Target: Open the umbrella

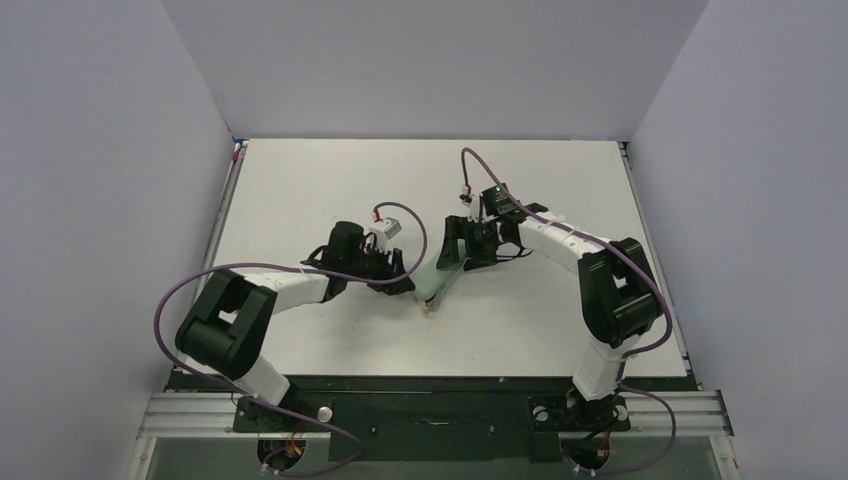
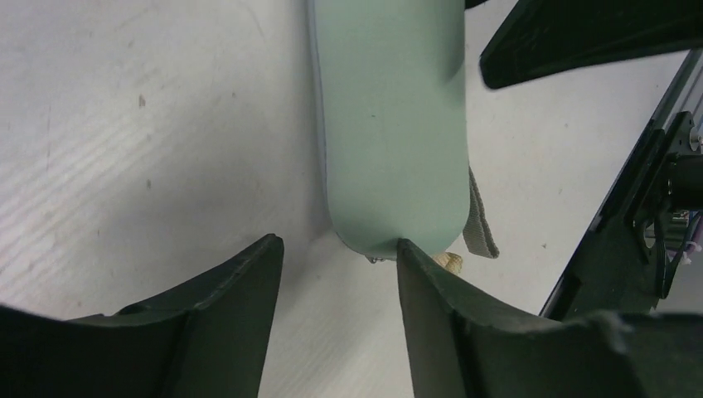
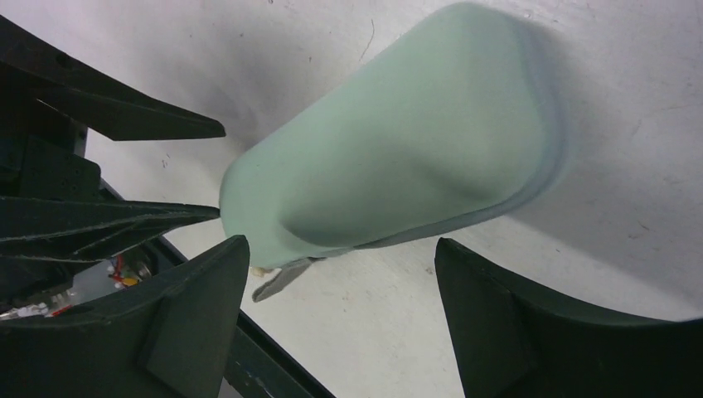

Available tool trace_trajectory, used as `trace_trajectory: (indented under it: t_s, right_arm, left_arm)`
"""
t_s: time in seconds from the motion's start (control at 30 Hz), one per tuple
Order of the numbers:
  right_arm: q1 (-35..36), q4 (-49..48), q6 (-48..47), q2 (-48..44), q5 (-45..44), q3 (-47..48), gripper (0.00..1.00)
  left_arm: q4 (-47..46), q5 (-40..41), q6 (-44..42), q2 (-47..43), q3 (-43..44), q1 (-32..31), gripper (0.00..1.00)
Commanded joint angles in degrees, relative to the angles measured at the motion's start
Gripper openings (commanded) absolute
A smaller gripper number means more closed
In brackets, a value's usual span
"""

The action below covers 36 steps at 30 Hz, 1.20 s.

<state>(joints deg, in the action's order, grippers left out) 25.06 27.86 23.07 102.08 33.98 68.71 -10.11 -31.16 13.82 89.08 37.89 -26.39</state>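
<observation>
Left jaws: mine are standing spread, tips just at the rounded end of the umbrella (image 2: 390, 124), pinching nothing.
Right jaws: standing spread wide, flanking its other end.
Umbrella: lying bundled, mint-green, on the bench (image 2: 149, 124) between my arms.
Doing it well: centring each grip before squeezing, I judge.

My left wrist view cuts the umbrella (image 2: 390, 124) off at the top edge; its handle (image 2: 448, 262) is mostly hidden behind its own end. From above, my right gripper (image 1: 462, 245) covers its far end
</observation>
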Motion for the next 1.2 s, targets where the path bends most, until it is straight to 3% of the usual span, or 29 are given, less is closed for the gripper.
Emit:
trace_trajectory:
  t_s: [0.0, 0.1, 0.3, 0.63, 0.77, 1.17]
  right_arm:
    - [-0.8, -5.0, 4.6, 2.4, 3.0, -0.2, 0.78]
    - [-2.2, -7.2, 7.3, 4.9, 4.1, -0.7, 0.78]
    - [-5.3, -10.8, 9.9, 7.1, 3.3, -1.2, 0.76]
    - [-6.0, -17.3, 13.3, 10.6, 3.2, -3.3, 0.54]
    - [-6.2, -23.0, 18.4, 10.8, 5.0, -6.8, 0.48]
    - [-6.9, -27.4, 22.1, 11.6, 5.9, -10.8, 0.43]
  left_arm:
    - [-8.5, -2.3, 5.0, 5.8, 5.9, -2.0, 0.47]
    - [-11.5, -2.8, 8.1, 8.8, 7.8, -3.1, 0.42]
    - [-11.7, -1.4, 7.6, 11.4, 10.5, -3.9, 0.41]
    - [-6.8, 11.1, -1.5, 1.0, 2.9, -6.2, 0.47]
    - [-8.8, 19.7, -4.1, 0.5, 1.0, -10.3, 0.47]
    - [-21.1, 25.5, -5.6, 9.3, 1.2, -14.1, 0.46]
